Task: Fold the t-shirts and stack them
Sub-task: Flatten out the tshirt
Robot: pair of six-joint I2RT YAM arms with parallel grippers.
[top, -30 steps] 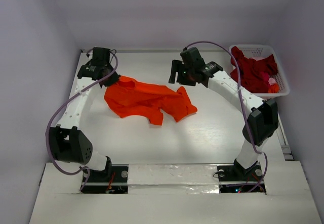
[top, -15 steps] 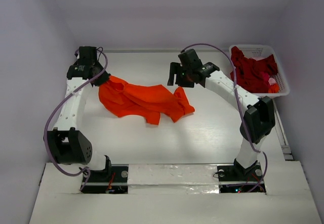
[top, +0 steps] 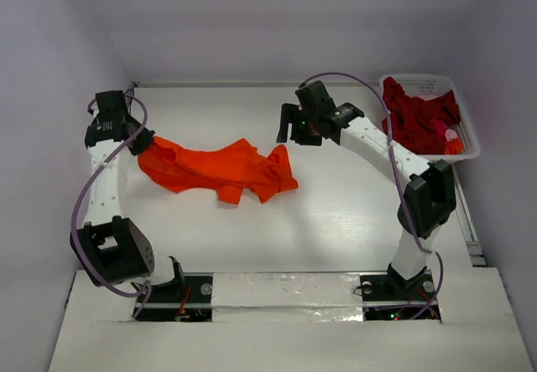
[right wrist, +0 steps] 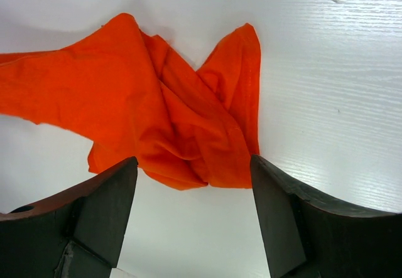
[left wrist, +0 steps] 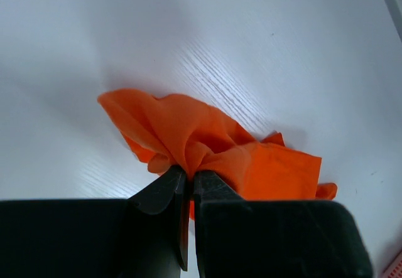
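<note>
The left gripper (left wrist: 188,187), at the lower middle of its wrist view, has its black jaws pinched tight on a gathered ridge of the orange t-shirt (left wrist: 207,143), whose thin soft cloth bunches into folds just above the tips. The right gripper (right wrist: 193,162) stands wide with nothing between its dark fingers, poised over the shirt's rumpled other end. In the top view the orange shirt lies as a wrinkled band across the left centre of the white wood-grain table (top: 336,221), and the crimson t-shirt (top: 419,116) is heaped in the white latticed basket (top: 466,137) at upper right.
</note>
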